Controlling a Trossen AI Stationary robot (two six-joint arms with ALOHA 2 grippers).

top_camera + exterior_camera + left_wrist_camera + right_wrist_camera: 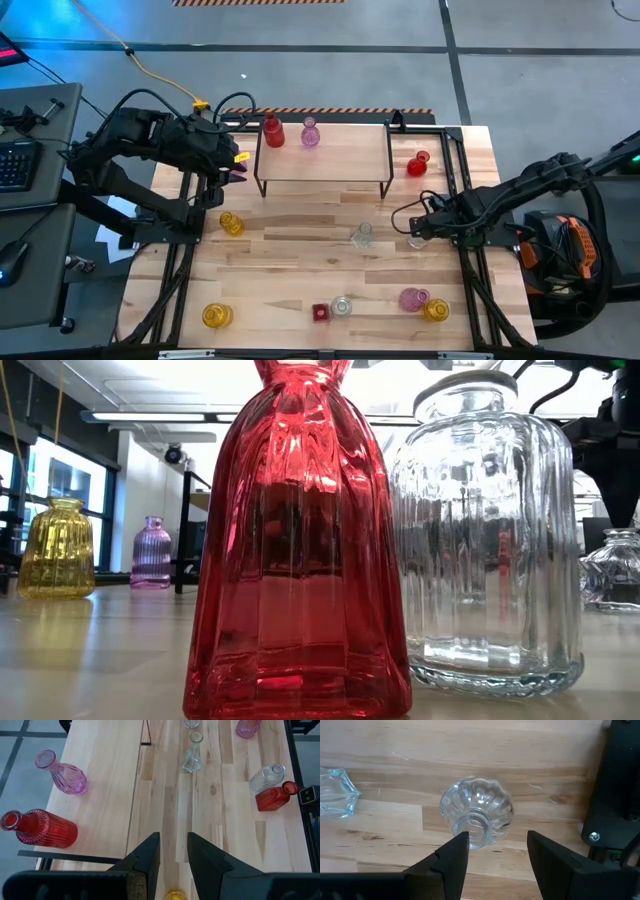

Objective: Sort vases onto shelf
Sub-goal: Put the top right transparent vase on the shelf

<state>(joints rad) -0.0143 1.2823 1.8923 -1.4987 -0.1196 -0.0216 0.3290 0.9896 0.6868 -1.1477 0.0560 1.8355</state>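
The shelf point(325, 165) stands at the table's far middle. On its far edge a red vase point(272, 130) and a pink vase point(310, 132) stand upright. My left gripper point(236, 160) hangs open in the air beside the shelf's left end, with nothing between its fingers point(150, 855); a yellow vase point(231, 223) stands on the table just near of it. My right gripper point(497, 851) points down, open, over a clear ribbed vase point(477, 817) that stands on its base at the right of the table point(417, 238). The fingers stand just off its mouth.
More vases stand on the table: red point(418, 164) right of the shelf, clear point(363, 236) at the middle, and yellow point(216, 316), red point(320, 312), clear point(342, 306), pink point(413, 299) and yellow point(436, 310) along the near edge. Black frame rails point(462, 180) flank the tabletop.
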